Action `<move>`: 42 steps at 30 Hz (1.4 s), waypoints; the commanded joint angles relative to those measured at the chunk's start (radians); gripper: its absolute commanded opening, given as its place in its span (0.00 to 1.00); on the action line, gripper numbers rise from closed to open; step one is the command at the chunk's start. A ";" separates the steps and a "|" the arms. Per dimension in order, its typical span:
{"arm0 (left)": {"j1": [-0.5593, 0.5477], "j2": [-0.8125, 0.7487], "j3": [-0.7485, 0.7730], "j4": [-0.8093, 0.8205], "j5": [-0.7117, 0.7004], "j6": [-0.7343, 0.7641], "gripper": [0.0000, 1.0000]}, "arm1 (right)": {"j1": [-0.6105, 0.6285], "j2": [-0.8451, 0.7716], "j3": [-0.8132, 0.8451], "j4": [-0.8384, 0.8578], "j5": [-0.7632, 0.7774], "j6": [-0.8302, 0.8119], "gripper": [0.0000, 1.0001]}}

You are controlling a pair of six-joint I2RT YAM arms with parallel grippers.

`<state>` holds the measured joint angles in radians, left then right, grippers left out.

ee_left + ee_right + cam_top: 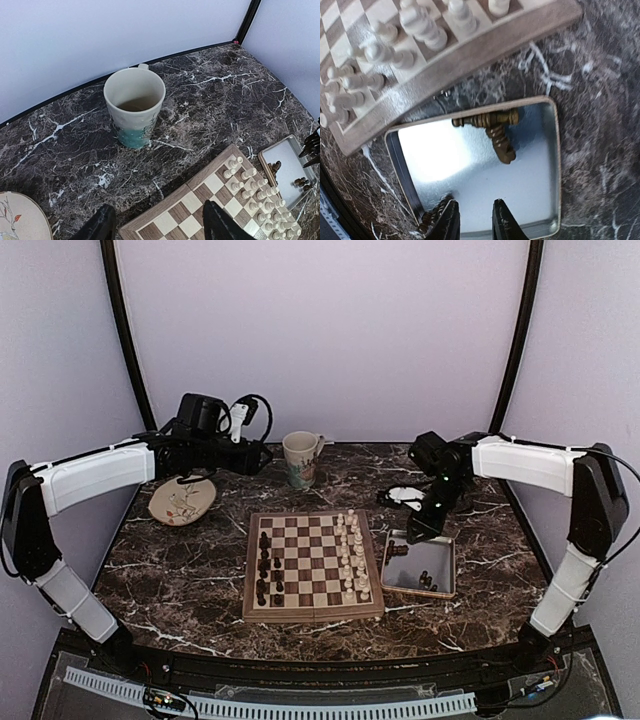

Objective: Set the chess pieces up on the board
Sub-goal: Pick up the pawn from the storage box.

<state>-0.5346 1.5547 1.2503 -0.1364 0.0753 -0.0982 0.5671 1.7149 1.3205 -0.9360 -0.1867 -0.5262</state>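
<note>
The board (pixel 313 612) lies at the table's middle. Several dark brown chess pieces (pixel 265 565) stand on its left columns; cream chessmen (pixel 350 560) fill its right columns. More dark pieces lie in the metal tray (pixel 410 565) right of the board. In the right wrist view two dark pieces (pixel 495 125) lie crossed near the tray's (pixel 520 185) far wall, and others (pixel 432 215) lie by its left wall. My right gripper (pixel 475 217) hovers over the tray, open and empty. My left gripper (pixel 157 222) is partly open and empty above the board's far left corner (pixel 170 197).
A cream and teal mug (pixel 300 460) stands behind the board and shows in the left wrist view (pixel 135 105). A painted plate (pixel 182 502) lies at the back left. The table is dark marble.
</note>
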 commanded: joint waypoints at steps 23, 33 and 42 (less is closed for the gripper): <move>0.006 0.006 0.027 -0.019 0.061 -0.017 0.61 | -0.021 -0.013 -0.216 -0.012 -0.036 -0.011 0.25; 0.005 0.009 0.028 -0.019 0.064 -0.017 0.61 | -0.022 0.018 -0.206 0.014 0.010 0.008 0.23; 0.004 0.009 0.029 -0.021 0.070 -0.018 0.61 | -0.020 0.023 -0.204 0.034 0.066 0.020 0.21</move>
<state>-0.5346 1.5700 1.2545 -0.1463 0.1261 -0.1097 0.5434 1.7279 1.1091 -0.9298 -0.1711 -0.5182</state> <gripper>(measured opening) 0.611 0.219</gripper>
